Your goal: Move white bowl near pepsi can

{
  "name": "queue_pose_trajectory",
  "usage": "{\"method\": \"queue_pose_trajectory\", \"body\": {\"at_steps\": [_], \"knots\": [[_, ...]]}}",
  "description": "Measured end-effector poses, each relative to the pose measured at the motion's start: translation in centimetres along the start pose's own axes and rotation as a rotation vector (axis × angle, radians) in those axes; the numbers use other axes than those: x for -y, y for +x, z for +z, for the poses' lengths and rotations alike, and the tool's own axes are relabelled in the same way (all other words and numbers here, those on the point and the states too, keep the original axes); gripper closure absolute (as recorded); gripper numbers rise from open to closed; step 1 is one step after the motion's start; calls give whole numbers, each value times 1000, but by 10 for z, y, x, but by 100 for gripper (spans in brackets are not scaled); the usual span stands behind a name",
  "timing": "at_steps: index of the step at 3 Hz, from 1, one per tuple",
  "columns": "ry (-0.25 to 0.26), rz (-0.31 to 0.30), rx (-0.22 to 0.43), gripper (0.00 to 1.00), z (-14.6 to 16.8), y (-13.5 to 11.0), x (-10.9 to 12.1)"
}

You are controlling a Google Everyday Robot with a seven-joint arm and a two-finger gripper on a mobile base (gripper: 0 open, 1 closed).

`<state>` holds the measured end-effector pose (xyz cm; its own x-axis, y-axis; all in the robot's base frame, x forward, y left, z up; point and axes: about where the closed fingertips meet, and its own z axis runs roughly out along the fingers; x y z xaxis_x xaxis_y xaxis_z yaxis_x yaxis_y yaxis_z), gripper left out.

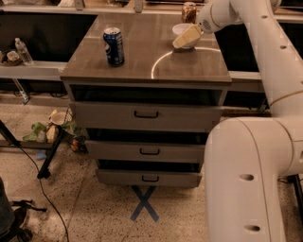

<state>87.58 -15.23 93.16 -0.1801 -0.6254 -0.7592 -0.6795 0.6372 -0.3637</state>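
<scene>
Gripper point(181, 41) at front rim of bowl point(179, 29), grip state can't tell. Bowl sits well right of can point(114, 46), further back. Get solid rim hold, carry left, stop short of can.

Gripper point(186, 38) over right rear of table point(142, 66), in front of white bowl point(179, 29). It covers the bowl's near right side, so contact between them cannot be told. Reddish-brown can point(189, 9) behind: foot hidden by bowl. Arm point(246, 179) cut by right and bottom edges. Pepsi can point(113, 46) lettering too small to read.
</scene>
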Motion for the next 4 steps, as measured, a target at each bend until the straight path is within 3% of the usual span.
{"method": "queue_pose_trajectory", "body": {"at_steps": [1,3,4], "knots": [[24,31,41,0,19,-6,7],[32,52,4,4,54,9,4],[33,45,-22,26,59,15,3]]}}
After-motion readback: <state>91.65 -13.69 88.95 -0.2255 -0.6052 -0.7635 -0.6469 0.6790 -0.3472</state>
